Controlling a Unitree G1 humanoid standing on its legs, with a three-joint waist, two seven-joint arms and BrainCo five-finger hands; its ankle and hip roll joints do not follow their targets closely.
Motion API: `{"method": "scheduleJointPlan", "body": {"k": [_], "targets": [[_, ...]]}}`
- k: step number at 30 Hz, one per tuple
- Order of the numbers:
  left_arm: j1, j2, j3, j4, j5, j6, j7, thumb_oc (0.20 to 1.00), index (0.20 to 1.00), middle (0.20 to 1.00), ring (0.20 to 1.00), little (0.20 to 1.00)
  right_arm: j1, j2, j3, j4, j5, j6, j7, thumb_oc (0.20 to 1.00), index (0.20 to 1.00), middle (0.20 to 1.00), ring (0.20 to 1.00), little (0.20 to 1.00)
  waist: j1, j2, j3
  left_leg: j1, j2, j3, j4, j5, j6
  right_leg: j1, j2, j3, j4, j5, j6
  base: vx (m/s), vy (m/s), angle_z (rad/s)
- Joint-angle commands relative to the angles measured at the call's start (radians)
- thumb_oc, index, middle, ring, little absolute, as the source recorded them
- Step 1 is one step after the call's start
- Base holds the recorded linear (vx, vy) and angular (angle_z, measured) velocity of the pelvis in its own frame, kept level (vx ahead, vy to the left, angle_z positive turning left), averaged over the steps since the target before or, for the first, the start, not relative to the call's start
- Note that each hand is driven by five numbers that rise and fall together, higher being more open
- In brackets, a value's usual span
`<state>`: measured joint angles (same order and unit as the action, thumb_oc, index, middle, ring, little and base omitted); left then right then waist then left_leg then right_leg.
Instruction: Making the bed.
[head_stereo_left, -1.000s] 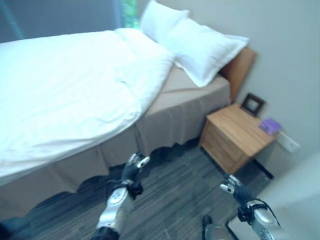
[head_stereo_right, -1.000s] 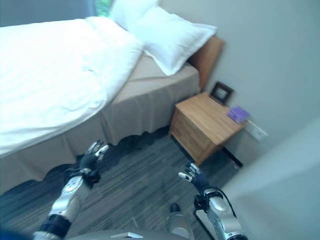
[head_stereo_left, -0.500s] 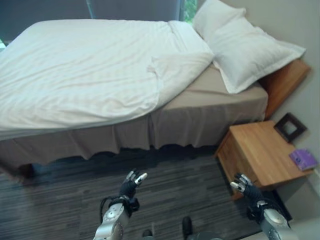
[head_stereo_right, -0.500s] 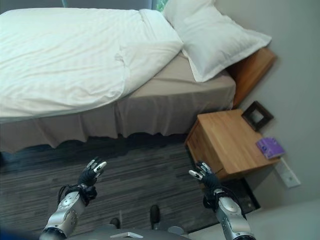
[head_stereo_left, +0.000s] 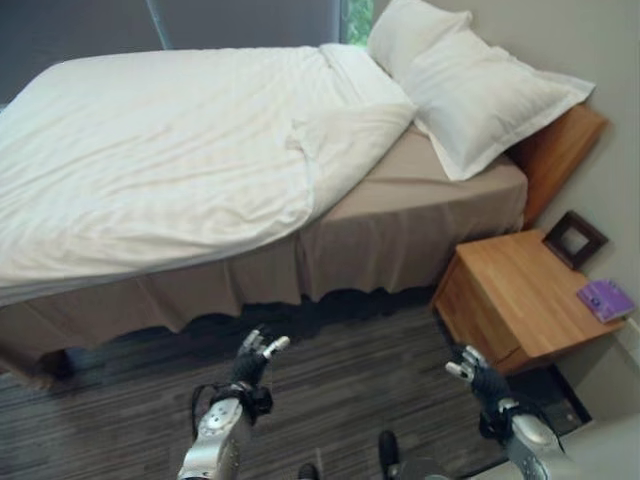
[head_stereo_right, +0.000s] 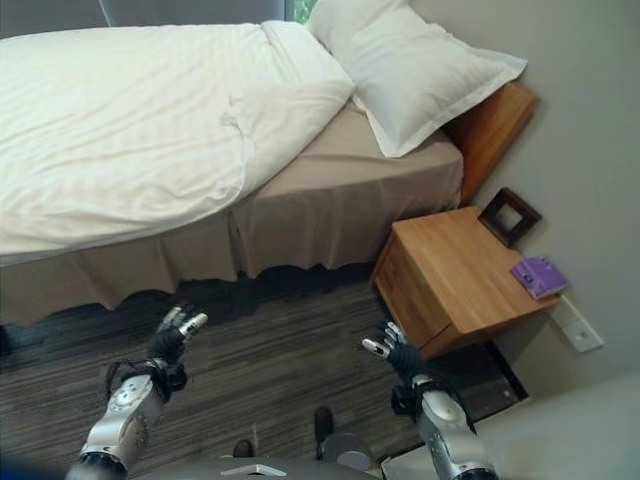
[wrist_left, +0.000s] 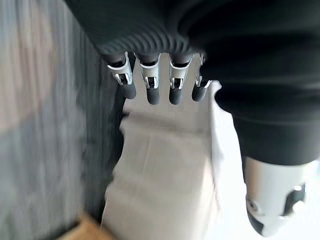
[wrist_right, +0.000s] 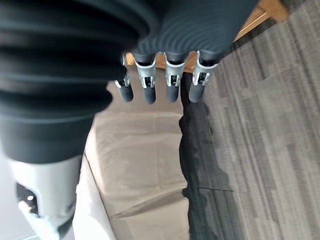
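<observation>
A bed with a white duvet (head_stereo_left: 150, 170) stands ahead; the duvet's near corner (head_stereo_left: 345, 130) is folded back, baring the tan sheet (head_stereo_left: 430, 185) below two white pillows (head_stereo_left: 480, 95). A tan bed skirt (head_stereo_left: 300, 270) hangs to the floor. My left hand (head_stereo_left: 252, 362) is raised over the dark carpet in front of the bed, fingers straight, holding nothing. My right hand (head_stereo_left: 470, 372) hovers open near the nightstand's front corner, well short of the bed. Both wrist views show straight fingers (wrist_left: 150, 82) (wrist_right: 167, 80) with the bed skirt beyond.
A wooden nightstand (head_stereo_left: 520, 295) stands right of the bed, bearing a dark picture frame (head_stereo_left: 575, 238) and a purple book (head_stereo_left: 605, 298). A wooden headboard (head_stereo_left: 560, 150) meets the grey wall. Striped dark carpet (head_stereo_left: 340, 400) lies between me and the bed.
The camera has shifted, so the bed and nightstand sit differently in view. Both hands stay raised and open over the carpet.
</observation>
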<state>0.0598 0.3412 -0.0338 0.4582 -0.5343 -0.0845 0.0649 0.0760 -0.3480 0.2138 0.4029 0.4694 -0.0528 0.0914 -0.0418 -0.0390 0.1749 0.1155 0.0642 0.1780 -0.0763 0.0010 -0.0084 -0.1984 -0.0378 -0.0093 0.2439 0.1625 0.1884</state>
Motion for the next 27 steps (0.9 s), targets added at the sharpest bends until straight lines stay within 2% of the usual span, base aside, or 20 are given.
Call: {"method": "scheduleJointPlan", "body": {"k": [1,3,4,6,8,9,11,12,13,14,15,16,17,18,20,21,22,23,24,27], "targets": [[-0.028,0.067,0.061,-0.045,0.025,-0.076,0.025,1.0,1.0,1.0,1.0,1.0,-0.001,0.001,-0.004,-0.078,-0.01,-0.03,0.006,1.0,1.0,1.0,1.0,1.0,-0.029,-0.001,0.008,0.039,-0.044,-0.047,0.033,-0.059,0.002,-0.033,-0.098,0.005,0.045,0.035,0.027,0.3,0.045,-0.12],[-0.031,0.073,0.057,-0.055,0.034,-0.076,0.018,1.0,1.0,1.0,1.0,1.0,0.008,-0.003,-0.007,-0.076,-0.013,-0.03,0.01,1.0,1.0,1.0,1.0,1.0,-0.046,0.002,0.015,0.064,-0.042,-0.058,0.029,-0.074,-0.003,-0.045,-0.104,0.014,-0.003,0.054,0.029,0.27,-0.027,0.06],[-0.056,0.09,0.051,-0.059,0.047,-0.076,0.007,1.0,1.0,1.0,1.0,1.0,0.016,-0.005,-0.019,-0.055,-0.014,-0.029,0.011,1.0,1.0,1.0,1.0,1.0,-0.074,0.007,0.029,0.108,-0.034,-0.071,0.018,-0.094,-0.016,-0.09,-0.119,0.004,-0.126,0.091,0.033,0.52,-0.08,0.18],[-0.107,0.102,0.021,-0.034,0.068,-0.079,0.012,1.0,1.0,1.0,1.0,1.0,0.037,0.006,-0.032,-0.034,-0.007,-0.022,-0.002,1.0,1.0,1.0,1.0,1.0,-0.118,0.01,0.018,0.157,-0.011,-0.105,-0.003,-0.114,-0.034,-0.101,-0.103,0.056,-0.248,0.058,0.035,0.45,-0.1,0.23],[-0.127,0.094,0.007,-0.035,0.07,-0.084,0.012,1.0,1.0,1.0,1.0,1.0,0.045,0.011,-0.041,-0.022,0.0,-0.024,-0.003,1.0,1.0,1.0,1.0,1.0,-0.13,0.014,0.011,0.188,0.001,-0.123,-0.009,-0.128,-0.041,-0.105,-0.101,0.055,-0.27,0.053,0.033,0.4,-0.16,0.38],[-0.147,0.078,-0.007,-0.028,0.056,-0.091,0.01,1.0,1.0,1.0,1.0,1.0,0.06,0.007,-0.044,-0.035,-0.002,-0.024,0.001,1.0,1.0,1.0,1.0,1.0,-0.141,0.007,-0.012,0.233,0.018,-0.144,-0.01,-0.153,-0.055,-0.105,-0.117,0.018,-0.266,0.06,0.035,0.64,-0.331,0.43],[-0.142,0.05,-0.016,-0.03,0.034,-0.093,0.007,1.0,1.0,1.0,1.0,1.0,0.063,-0.007,-0.042,-0.036,-0.008,-0.023,0.007,1.0,1.0,1.0,1.0,1.0,-0.148,0.005,-0.039,0.252,0.052,-0.144,0.022,-0.142,-0.072,-0.086,-0.109,-0.023,-0.219,0.055,0.019,0.52,-0.324,0.65],[-0.141,0.04,-0.021,-0.027,0.024,-0.089,0.005,1.0,1.0,1.0,1.0,1.0,0.053,-0.009,-0.038,-0.026,-0.004,-0.022,0.006,1.0,1.0,1.0,1.0,1.0,-0.15,0.014,-0.054,0.252,0.087,-0.136,0.056,-0.101,-0.091,-0.081,-0.087,-0.035,-0.193,0.033,0.004,0.27,-0.189,0.7],[-0.141,0.04,-0.021,-0.028,0.024,-0.089,0.005,1.0,1.0,1.0,1.0,1.0,0.052,-0.01,-0.038,-0.026,-0.004,-0.023,0.006,1.0,1.0,1.0,1.0,1.0,-0.151,0.017,-0.054,0.252,0.09,-0.136,0.055,-0.102,-0.092,-0.081,-0.085,-0.037,-0.191,0.032,0.003,0.31,-0.218,0.39],[-0.135,0.025,-0.026,-0.018,0.009,-0.089,0.012,1.0,1.0,1.0,1.0,1.0,0.037,-0.015,-0.033,-0.002,0.002,-0.025,-0.005,1.0,1.0,1.0,1.0,1.0,-0.154,0.028,-0.07,0.22,0.125,-0.142,0.146,-0.017,-0.108,-0.067,-0.061,-0.045,-0.166,0.016,-0.021,0.47,-0.409,0.16],[-0.135,-0.011,-0.026,-0.005,-0.07,-0.087,0.04,1.0,1.0,1.0,1.0,1.0,-0.006,-0.021,-0.012,-0.003,0.028,-0.035,-0.029,1.0,1.0,1.0,1.0,1.0,-0.144,0.017,-0.077,0.09,0.171,-0.107,0.462,0.138,-0.106,0.018,-0.035,-0.079,-0.172,-0.033,-0.083,0.64,-0.603,-0.09],[-0.134,-0.018,-0.021,-0.016,-0.109,-0.087,0.026,1.0,1.0,1.0,1.0,1.0,-0.014,-0.027,-0.009,-0.024,0.058,-0.043,-0.025,1.0,1.0,1.0,1.0,1.0,-0.129,-0.005,-0.066,0.02,0.181,-0.084,0.598,0.161,-0.092,0.077,-0.024,-0.083,-0.198,-0.048,-0.113,0.61,-0.657,0.05],[-0.127,-0.019,-0.032,-0.036,-0.092,-0.085,0.02,1.0,1.0,1.0,1.0,1.0,-0.019,-0.037,0.001,-0.038,0.057,-0.044,-0.019,1.0,1.0,1.0,1.0,1.0,-0.107,-0.023,-0.051,-0.027,0.183,-0.071,0.692,0.151,-0.072,0.123,-0.013,-0.081,-0.22,-0.063,-0.132,0.44,-0.484,-0.01],[-0.127,-0.017,-0.042,-0.049,-0.062,-0.086,0.029,1.0,1.0,1.0,1.0,1.0,-0.027,-0.054,0.009,-0.057,0.045,-0.047,-0.018,1.0,1.0,1.0,1.0,1.0,-0.086,-0.036,-0.03,-0.074,0.184,-0.048,0.736,0.133,-0.067,0.16,-0.01,-0.076,-0.238,-0.074,-0.143,0.35,-0.352,-0.17],[-0.146,-0.017,-0.05,-0.042,-0.054,-0.095,0.033,1.0,1.0,1.0,1.0,1.0,-0.049,-0.087,0.012,-0.057,0.022,-0.049,-0.037,1.0,1.0,1.0,1.0,1.0,-0.064,-0.042,-0.003,-0.164,0.19,-0.015,0.723,0.13,-0.083,0.212,-0.008,-0.064,-0.263,-0.079,-0.15,0.25,-0.157,-0.49],[-0.146,-0.017,-0.05,-0.042,-0.054,-0.095,0.032,1.0,1.0,1.0,1.0,1.0,-0.049,-0.087,0.011,-0.057,0.022,-0.049,-0.037,1.0,1.0,1.0,1.0,1.0,-0.064,-0.041,-0.002,-0.163,0.191,-0.015,0.725,0.129,-0.083,0.214,-0.008,-0.064,-0.264,-0.079,-0.151,0.25,-0.05,-0.24],[-0.154,-0.022,-0.049,-0.029,-0.067,-0.096,0.031,1.0,1.0,1.0,1.0,1.0,-0.052,-0.101,-0.003,-0.061,0.019,-0.051,-0.042,1.0,1.0,1.0,1.0,1.0,-0.068,-0.04,-0.002,-0.184,0.198,0.031,0.64,0.122,-0.092,0.239,-0.011,-0.071,-0.279,-0.086,-0.146,0.37,-0.009,-0.12],[-0.153,-0.022,-0.047,-0.002,-0.071,-0.091,0.019,1.0,1.0,1.0,1.0,1.0,-0.035,-0.113,-0.024,-0.066,0.024,-0.057,-0.033,1.0,1.0,1.0,1.0,1.0,-0.071,-0.028,-0.008,-0.192,0.202,0.08,0.498,0.151,-0.115,0.268,-0.013,-0.076,-0.286,-0.104,-0.136,0.47,-0.002,0.12],[-0.149,-0.017,-0.046,-0.003,-0.062,-0.091,0.018,1.0,1.0,1.0,1.0,1.0,-0.024,-0.12,-0.028,-0.075,0.016,-0.055,-0.028,1.0,1.0,1.0,1.0,1.0,-0.072,-0.024,-0.013,-0.201,0.188,0.083,0.433,0.171,-0.123,0.271,-0.016,-0.077,-0.286,-0.11,-0.134,0.43,0.035,0.3],[-0.144,-0.011,-0.041,0.0,-0.047,-0.091,0.019,1.0,1.0,1.0,1.0,1.0,0.006,-0.119,-0.049,-0.077,0.005,-0.051,-0.025,1.0,1.0,1.0,1.0,1.0,-0.079,-0.014,-0.019,-0.195,0.126,0.029,0.312,0.154,-0.119,0.304,-0.019,-0.065,-0.288,-0.131,-0.129,0.29,0.073,0.15]]}}
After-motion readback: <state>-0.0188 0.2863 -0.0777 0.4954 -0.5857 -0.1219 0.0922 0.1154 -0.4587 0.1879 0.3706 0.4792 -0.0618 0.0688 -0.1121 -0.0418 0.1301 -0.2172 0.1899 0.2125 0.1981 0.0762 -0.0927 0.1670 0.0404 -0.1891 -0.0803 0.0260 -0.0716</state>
